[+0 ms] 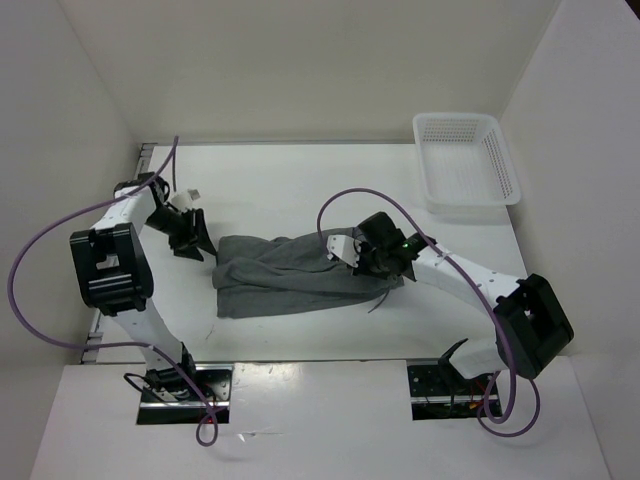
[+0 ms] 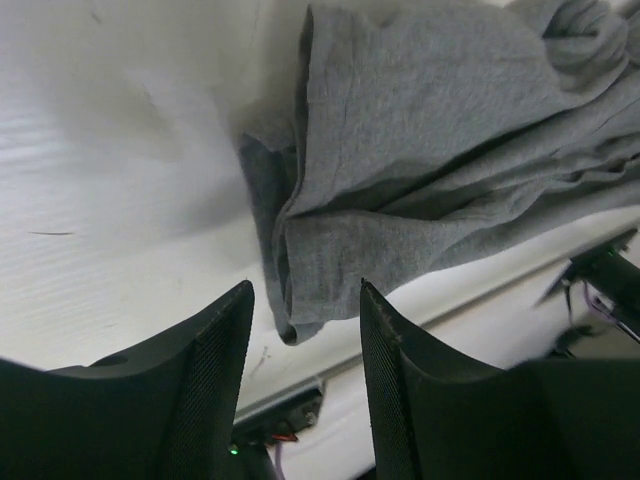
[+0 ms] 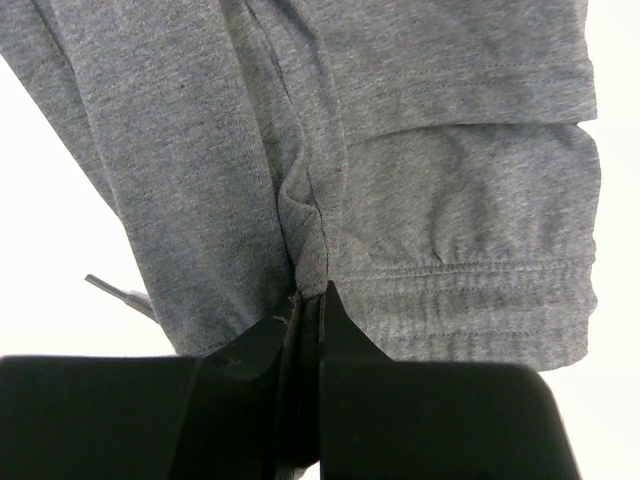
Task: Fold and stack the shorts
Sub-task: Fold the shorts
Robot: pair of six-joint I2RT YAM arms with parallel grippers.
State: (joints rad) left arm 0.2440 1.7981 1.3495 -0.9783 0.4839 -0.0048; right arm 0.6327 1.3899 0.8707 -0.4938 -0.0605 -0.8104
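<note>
Grey soft fabric shorts (image 1: 290,278) lie bunched between the grippers; right gripper (image 3: 312,300) pinches a thin waistband fold, which may slip if pulled; left gripper (image 2: 305,292) gapes empty beside the hem.

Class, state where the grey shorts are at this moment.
Seen from above, the shorts lie mid-table between the two arms: the right gripper is shut on their right end, and the open left gripper sits just beyond their left edge.

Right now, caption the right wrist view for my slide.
Right pincer shut on a pinched fold of the plain mid-grey soft fabric shorts at the waistband, thin drawstring at left.
</note>
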